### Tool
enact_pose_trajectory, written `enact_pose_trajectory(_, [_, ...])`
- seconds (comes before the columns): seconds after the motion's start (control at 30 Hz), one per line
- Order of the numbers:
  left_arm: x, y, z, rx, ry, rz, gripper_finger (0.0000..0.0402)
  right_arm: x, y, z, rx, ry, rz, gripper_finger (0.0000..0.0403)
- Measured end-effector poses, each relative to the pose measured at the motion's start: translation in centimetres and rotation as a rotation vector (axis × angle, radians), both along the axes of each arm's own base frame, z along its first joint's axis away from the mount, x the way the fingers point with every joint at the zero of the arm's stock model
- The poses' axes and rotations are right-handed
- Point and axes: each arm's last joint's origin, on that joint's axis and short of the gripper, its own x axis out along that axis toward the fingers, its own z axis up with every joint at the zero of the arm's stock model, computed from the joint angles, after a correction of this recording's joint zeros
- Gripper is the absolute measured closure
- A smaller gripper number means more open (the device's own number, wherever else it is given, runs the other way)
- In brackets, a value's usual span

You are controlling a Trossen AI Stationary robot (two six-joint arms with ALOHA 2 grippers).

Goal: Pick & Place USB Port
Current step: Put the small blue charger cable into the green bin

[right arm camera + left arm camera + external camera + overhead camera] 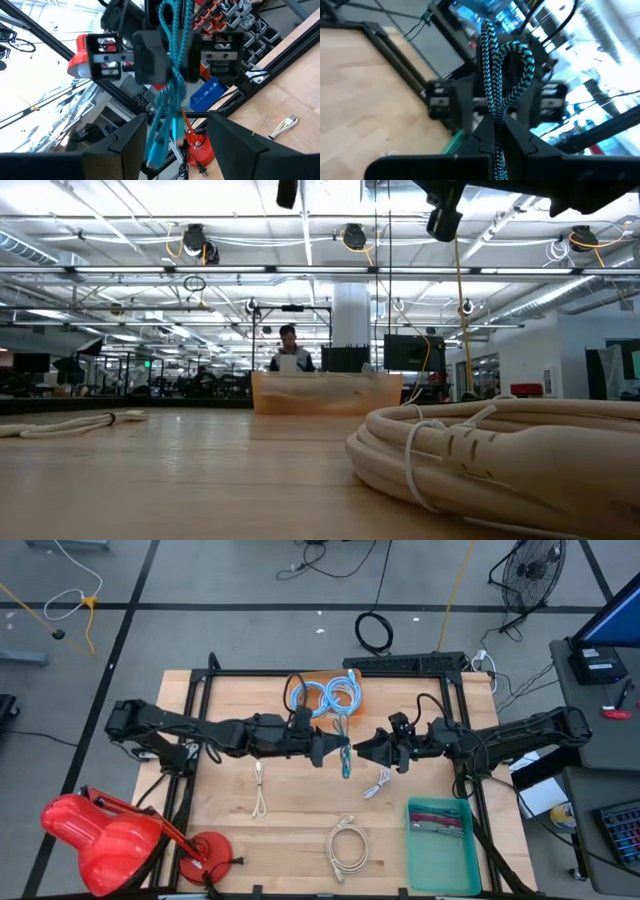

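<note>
Over the middle of the desk (pixel 230 830), the left pincer (pixel 341 749) is clamped tight on a teal-and-black braided cable (pixel 345 762), which dangles in the air. The right pincer (pixel 358 748) faces it just beside, fingers (pixel 125 142) part open just short of the hanging cable without gripping.

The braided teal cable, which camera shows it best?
The left wrist view: the braided teal cable stands large in the middle of the frame, looped above the shut left hand gripping it. The right wrist view shows it dangling just beyond open fingers; the high view shows it small; the low view misses it.
</note>
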Motion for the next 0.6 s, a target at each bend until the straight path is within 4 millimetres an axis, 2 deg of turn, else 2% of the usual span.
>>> enact_pose_trajectory(0.1, [0.6,-0.1,0.3,0.008,0.027,-0.024,0.0391,0.0,0.0,0.0,0.000,0.002,0.000,0.0206])
enact_pose_trajectory(0.3, [3.1,-0.3,1.1,0.033,0.051,-0.050,0.0391,0.0,0.0,-0.1,0.005,0.006,0.008,0.0206])
enact_pose_trajectory(0.4, [3.4,-0.1,1.6,0.045,0.080,-0.074,0.0391,0.0,0.3,-0.2,0.006,0.007,0.017,0.0206])
enact_pose_trajectory(0.6, [3.6,0.0,1.1,0.042,0.128,-0.084,0.0391,0.0,0.8,-0.4,0.009,0.031,0.033,0.0207])
